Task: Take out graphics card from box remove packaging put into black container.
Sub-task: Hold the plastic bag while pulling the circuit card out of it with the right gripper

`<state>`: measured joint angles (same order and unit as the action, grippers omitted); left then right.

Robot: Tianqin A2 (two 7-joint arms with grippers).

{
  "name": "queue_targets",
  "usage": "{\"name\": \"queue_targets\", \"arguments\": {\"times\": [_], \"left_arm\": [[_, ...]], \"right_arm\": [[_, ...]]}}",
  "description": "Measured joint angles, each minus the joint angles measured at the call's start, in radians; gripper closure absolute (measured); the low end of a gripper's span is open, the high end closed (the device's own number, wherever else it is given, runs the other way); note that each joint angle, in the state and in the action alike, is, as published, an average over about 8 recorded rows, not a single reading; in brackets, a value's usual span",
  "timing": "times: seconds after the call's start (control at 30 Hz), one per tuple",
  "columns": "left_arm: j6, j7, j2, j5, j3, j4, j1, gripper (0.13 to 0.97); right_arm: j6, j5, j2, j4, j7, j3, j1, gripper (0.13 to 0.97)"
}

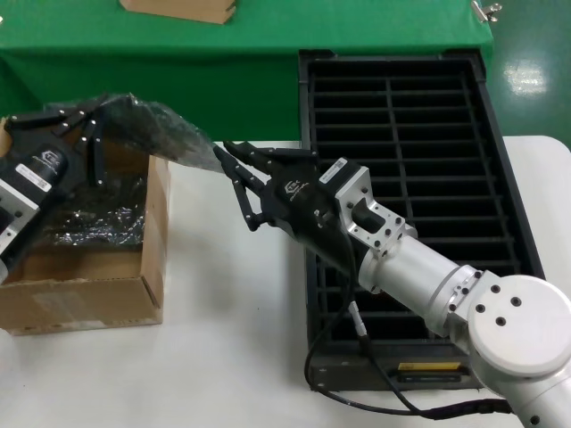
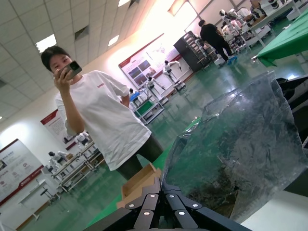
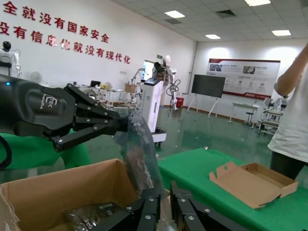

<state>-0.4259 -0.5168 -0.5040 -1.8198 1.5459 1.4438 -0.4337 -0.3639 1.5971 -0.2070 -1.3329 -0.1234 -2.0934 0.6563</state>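
Note:
The packaging (image 1: 161, 129), a crinkly translucent bag, hangs stretched above the brown box (image 1: 89, 294) at the table's left. The box shows through it. My left gripper (image 1: 94, 116) is shut on the bag's far-left end over the box; in its own view the jaws (image 2: 162, 186) pinch the bag's (image 2: 240, 139) edge. My right gripper (image 1: 220, 150) reaches in from the centre, closing on the bag's right corner, with film between its fingertips (image 3: 166, 190). The black container (image 1: 304, 107) with slot dividers stands to the right, under my right arm.
Bagged items (image 1: 98, 223) lie inside the box. A flat cardboard piece (image 1: 178, 9) rests on the green cloth (image 1: 250, 80) behind. A black cable (image 1: 357, 374) loops by the container's front. A person (image 2: 101, 120) stands beyond the green table.

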Motion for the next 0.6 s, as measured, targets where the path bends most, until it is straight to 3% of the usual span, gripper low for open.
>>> {"name": "queue_targets", "arguments": {"times": [0.33, 0.6], "left_arm": [[0.017, 0.004, 0.011, 0.011, 0.012, -0.001, -0.015, 0.958], [0.023, -0.002, 0.019, 0.015, 0.014, -0.019, -0.031, 0.958]], "right_arm": [[-0.028, -0.006, 0.018, 0.005, 0.018, 0.022, -0.008, 0.951], [-0.041, -0.011, 0.025, 0.007, 0.024, 0.035, -0.015, 0.958]]}}
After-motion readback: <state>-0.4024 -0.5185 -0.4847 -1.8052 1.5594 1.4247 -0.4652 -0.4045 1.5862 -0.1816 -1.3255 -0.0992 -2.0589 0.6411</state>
